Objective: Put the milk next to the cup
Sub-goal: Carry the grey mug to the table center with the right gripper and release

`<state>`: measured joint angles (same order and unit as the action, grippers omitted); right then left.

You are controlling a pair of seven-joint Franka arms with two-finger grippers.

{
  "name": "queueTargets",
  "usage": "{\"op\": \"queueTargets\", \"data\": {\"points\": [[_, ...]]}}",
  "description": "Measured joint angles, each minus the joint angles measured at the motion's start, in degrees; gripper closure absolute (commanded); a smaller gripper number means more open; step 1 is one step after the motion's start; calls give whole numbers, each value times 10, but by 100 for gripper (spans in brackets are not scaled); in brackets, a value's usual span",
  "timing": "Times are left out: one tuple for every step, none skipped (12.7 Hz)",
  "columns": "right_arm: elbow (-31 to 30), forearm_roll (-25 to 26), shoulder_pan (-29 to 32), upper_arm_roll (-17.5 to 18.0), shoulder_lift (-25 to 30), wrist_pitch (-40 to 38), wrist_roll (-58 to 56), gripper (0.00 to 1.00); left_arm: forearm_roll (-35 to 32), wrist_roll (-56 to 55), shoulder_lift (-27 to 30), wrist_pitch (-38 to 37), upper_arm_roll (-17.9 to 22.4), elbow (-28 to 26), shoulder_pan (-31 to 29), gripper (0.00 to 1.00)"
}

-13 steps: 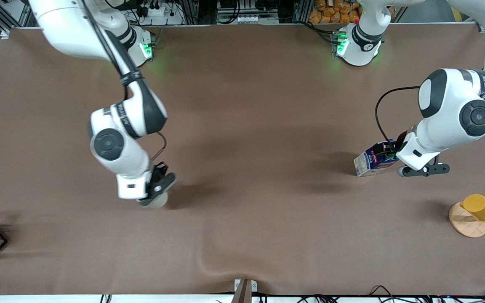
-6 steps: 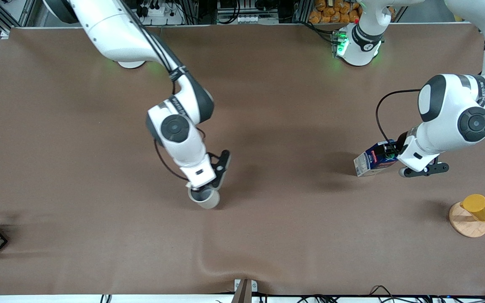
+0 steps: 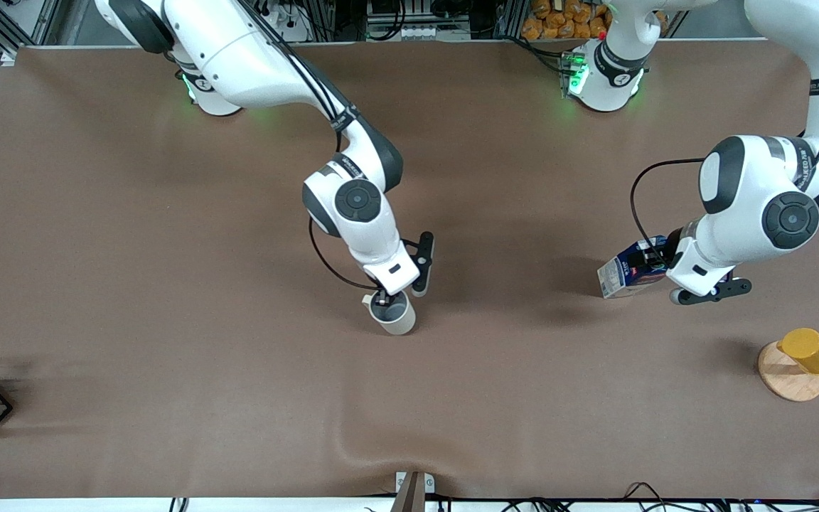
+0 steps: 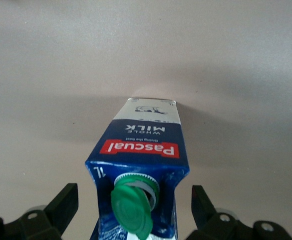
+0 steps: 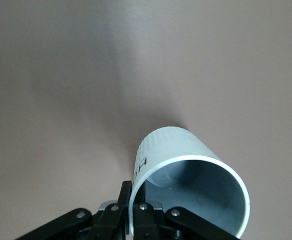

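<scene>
The left gripper [image 4: 131, 212] is hanging over the milk [image 4: 141, 165] with its jaws wide apart, one on each side of the carton's top and neither touching it. The carton is standing on the table [image 3: 168, 213] directly under that hand, toward the left arm's end. It is a small gable-top box of coated card, dark blue with a red band and a white side, topped by a ribbed green cap [image 4: 132, 209]. I am judging it light and slightly soft: the flat walls will be giving under a hard squeeze, and the glossy skin may be sliding, so the best hold is across the two flat sides below the gable, clear of the cap.

The right gripper [image 5: 131, 207] is pinching the rim of the cup [image 3: 394, 316], one finger inside and one outside. This is a stiff, smooth cream mug with a grey interior, held above mid-table, well apart from the milk. The table's brown cloth looks matte, with a fold near the front camera.
</scene>
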<state>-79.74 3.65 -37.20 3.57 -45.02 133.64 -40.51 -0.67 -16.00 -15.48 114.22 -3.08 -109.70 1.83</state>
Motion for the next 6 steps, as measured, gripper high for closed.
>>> {"op": "queueTargets", "data": {"points": [[6, 0, -10, 1, -6, 1, 0, 100, 0, 0, -2, 3, 0, 0, 0, 31], [11, 0, -20, 2, -9, 1, 0, 99, 0, 0, -4, 4, 0, 1, 0, 45], [14, 0, -29, 2, -10, 1, 0, 80, 0, -1, -5, 5, -1, 2, 0, 61], [15, 0, -36, 2, -10, 1, 2, 34, 0, -2, -5, 5, -1, 4, 1, 66], [15, 0, -43, 2, -10, 1, 7, 0, 0, -2, -5, 5, -2, 7, 2, 70], [16, 0, -47, 2, -10, 2, 8, 0, 0, -2, -5, 5, -2, 10, 3, 72]]}}
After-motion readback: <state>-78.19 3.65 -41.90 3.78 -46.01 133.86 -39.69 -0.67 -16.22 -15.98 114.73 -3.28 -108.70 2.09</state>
